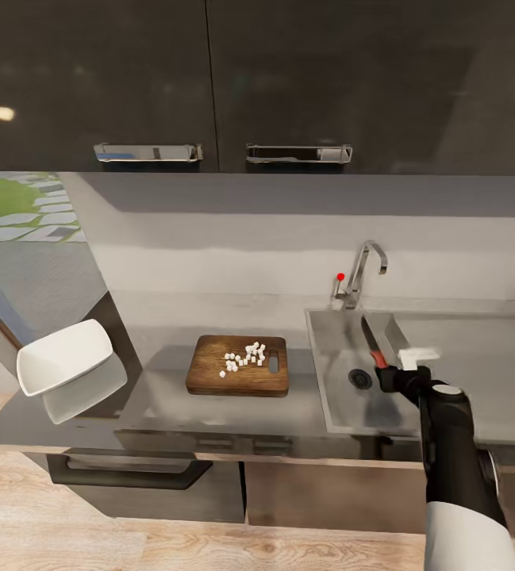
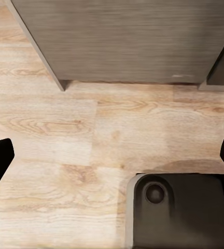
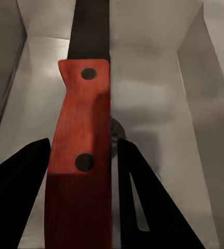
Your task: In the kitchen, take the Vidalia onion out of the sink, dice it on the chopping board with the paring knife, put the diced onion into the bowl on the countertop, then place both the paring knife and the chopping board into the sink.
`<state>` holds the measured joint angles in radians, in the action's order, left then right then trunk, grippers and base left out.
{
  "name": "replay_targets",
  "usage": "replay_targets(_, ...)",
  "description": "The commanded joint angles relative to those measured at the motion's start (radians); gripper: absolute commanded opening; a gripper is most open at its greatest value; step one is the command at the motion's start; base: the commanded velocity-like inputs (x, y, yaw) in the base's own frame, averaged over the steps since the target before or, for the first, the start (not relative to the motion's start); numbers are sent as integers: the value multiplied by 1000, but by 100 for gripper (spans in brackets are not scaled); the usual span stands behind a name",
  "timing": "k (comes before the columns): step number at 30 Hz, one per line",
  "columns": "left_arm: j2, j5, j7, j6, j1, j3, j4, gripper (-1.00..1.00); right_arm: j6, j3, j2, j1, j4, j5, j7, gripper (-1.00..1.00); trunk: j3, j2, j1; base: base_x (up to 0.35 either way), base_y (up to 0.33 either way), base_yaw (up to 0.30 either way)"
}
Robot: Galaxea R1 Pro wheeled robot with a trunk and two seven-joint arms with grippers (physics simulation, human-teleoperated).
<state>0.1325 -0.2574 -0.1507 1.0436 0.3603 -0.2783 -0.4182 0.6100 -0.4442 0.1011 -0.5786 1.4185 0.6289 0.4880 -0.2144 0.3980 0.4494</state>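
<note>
My right gripper [image 1: 386, 373] is shut on the paring knife [image 1: 372, 346] and holds it above the sink [image 1: 328, 341], blade pointing toward the back wall. In the right wrist view the reddish handle [image 3: 81, 155] sits between the black fingers [image 3: 18, 197], over the grey basin and its drain [image 3: 117, 129]. The dark brown chopping board [image 1: 237, 373] lies on the countertop [image 1: 162, 396] left of the sink, with several white diced onion pieces [image 1: 245, 355] on it. The white bowl [image 1: 65, 357] rests at the counter's far left end. My left gripper [image 2: 112, 155] hangs open over the wooden floor.
The chrome tap [image 1: 362, 274] with a red-tipped lever [image 1: 340, 277] stands behind the sink. A flat drainboard [image 1: 479, 357] extends to the right. Dark wall cabinets [image 1: 209, 79] hang overhead. Below the left arm are the floor [image 2: 91, 129], a cabinet base [image 2: 127, 36] and the robot's base [image 2: 179, 212].
</note>
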Motion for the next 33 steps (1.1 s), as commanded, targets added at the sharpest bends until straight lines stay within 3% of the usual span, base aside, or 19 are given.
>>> replay_targets(1, 2, -2, -10, 1, 0, -9, 1, 100, 0, -3, 12, -1, -8, 10, -12, -100, -2, 2, 1, 0, 0, 0)
replay_targets(4, 2, -2, -10, 1, 0, -9, 6, 100, -15, -2, 30, -1, -83, 1, -100, -100, -2, 2, 1, 0, 0, 0)
replay_targets(8, 2, -2, -10, 2, 0, -8, 7, 100, -75, -2, 33, -1, -144, -42, -142, -100, -2, 2, 1, 0, 0, 0)
replay_targets(17, 3, -2, -10, 2, 0, -7, 7, 100, -99, -2, 34, -1, -181, -55, -153, -100, -2, 2, 1, 12, 2, 0)
replay_targets(33, 3, -2, -10, 3, 0, -7, 6, 100, -75, -5, 30, -1, -211, -55, -163, -100, -4, 2, 1, 152, 100, 0)
